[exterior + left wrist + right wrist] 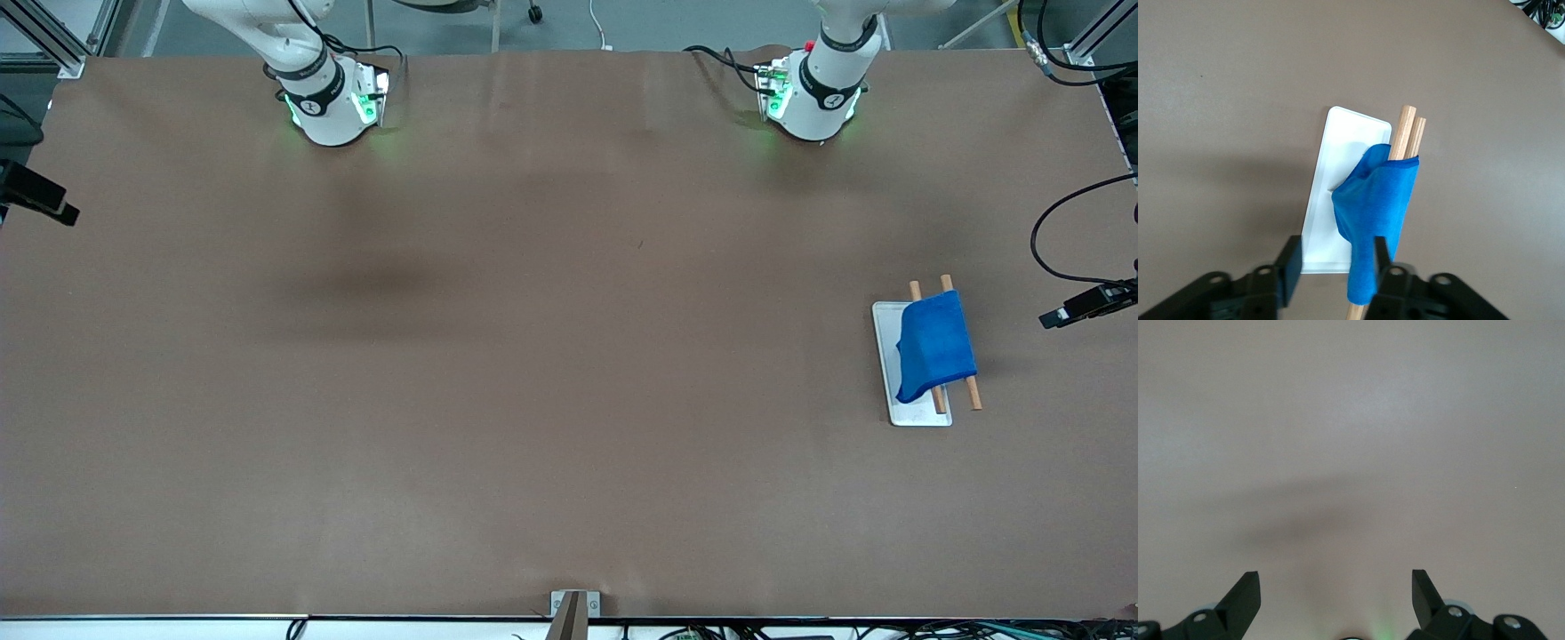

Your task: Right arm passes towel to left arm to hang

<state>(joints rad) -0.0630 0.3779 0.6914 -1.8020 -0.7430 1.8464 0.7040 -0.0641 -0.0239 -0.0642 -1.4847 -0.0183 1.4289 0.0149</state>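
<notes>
Soft blue towel (935,345) drapes two wooden dowels (973,391); left claw (1337,265) and right claw (1336,590) spread, apparently raised.

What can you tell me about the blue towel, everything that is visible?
The towel is a small bright blue cloth, soft-looking and creased. It hangs draped over two wooden rods that stand above a white base plate, toward the left arm's end of the table. One end droops lower. No gripper touches it.

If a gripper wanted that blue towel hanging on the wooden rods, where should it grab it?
Probably from above, at the towel's hanging end, which droops free over the white base. The middle drapes across two wooden rods, so pinching there would likely catch a rod too.
</notes>
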